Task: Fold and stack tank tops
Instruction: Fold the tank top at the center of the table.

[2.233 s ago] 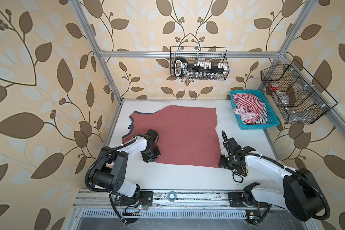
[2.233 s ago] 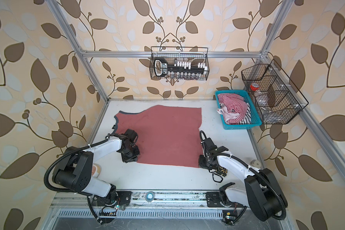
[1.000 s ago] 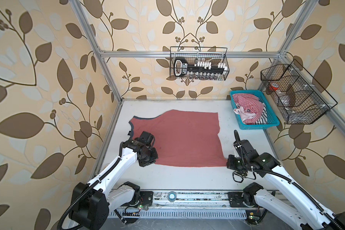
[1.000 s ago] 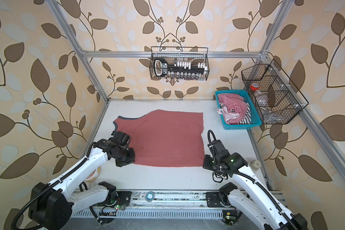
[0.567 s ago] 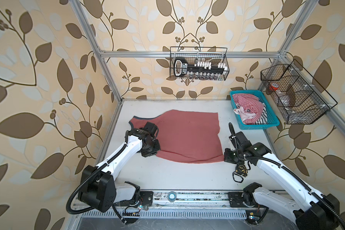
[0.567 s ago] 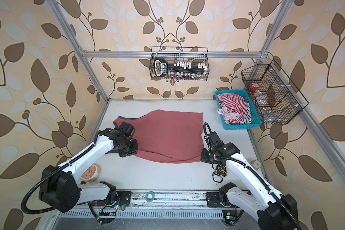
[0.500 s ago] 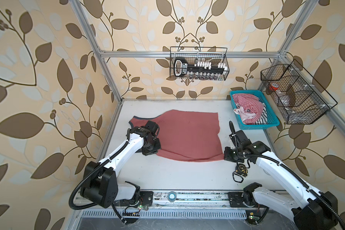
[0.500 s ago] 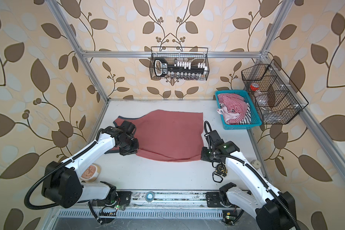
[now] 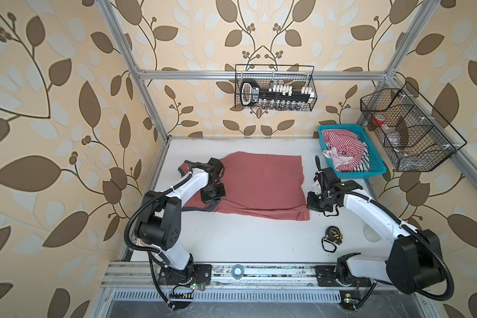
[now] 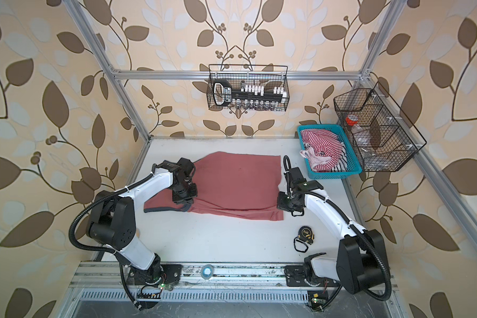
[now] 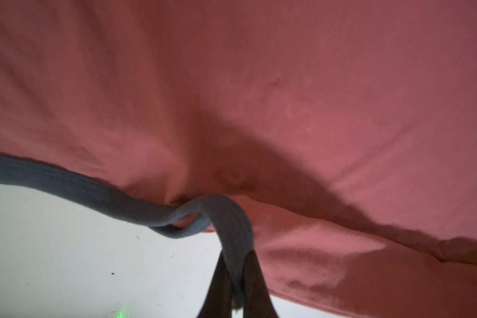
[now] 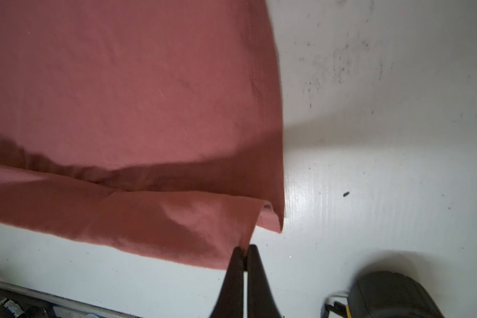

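Red tank top, tape measure nearby

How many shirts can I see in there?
2 that I can tell apart: a dusty red tank top lying on the white table, and a red-and-white striped tank top bunched in the blue basket. More cloth lies under it, so others may be hidden.

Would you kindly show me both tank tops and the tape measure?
red tank top (image 9: 259, 187), in a top view, middle.
striped tank top (image 9: 342, 141), in a top view, bunched stripes.
tape measure (image 9: 334, 233), in a top view, black case.
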### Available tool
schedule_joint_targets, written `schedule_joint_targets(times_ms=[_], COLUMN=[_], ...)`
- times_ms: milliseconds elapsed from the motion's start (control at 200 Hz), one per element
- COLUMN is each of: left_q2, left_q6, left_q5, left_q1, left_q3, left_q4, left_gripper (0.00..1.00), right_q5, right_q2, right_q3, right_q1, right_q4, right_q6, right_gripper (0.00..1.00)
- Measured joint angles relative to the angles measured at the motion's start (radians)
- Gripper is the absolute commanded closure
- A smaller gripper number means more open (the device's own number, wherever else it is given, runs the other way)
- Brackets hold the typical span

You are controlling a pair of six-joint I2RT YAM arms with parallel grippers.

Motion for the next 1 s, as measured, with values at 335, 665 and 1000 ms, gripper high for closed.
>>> schedule_joint_targets(times_ms=[335, 665, 1000], left_q2=[0.110, 0.170, 0.240], left_q6=[0.023, 0.047, 0.061], left_q5=[0.006, 0.017, 0.021], left_q1=[0.006, 0.006, 0.006], left_q3=[0.087, 0.166, 0.172], left_q4=[-0.003, -0.019, -0.020], left_gripper=[1.00, 1.00, 0.63], right_q5=[-0.047, -0.077, -0.109], right_q2=[0.171, 0.246, 0.388], right_q3=[0.080, 0.160, 0.219], right_q1=[-0.025, -0.084, -0.103], right_q4=[0.035, 0.034, 0.038], right_q6=[-0.046, -0.086, -0.118], right_gripper=[1.00, 1.00, 0.83])
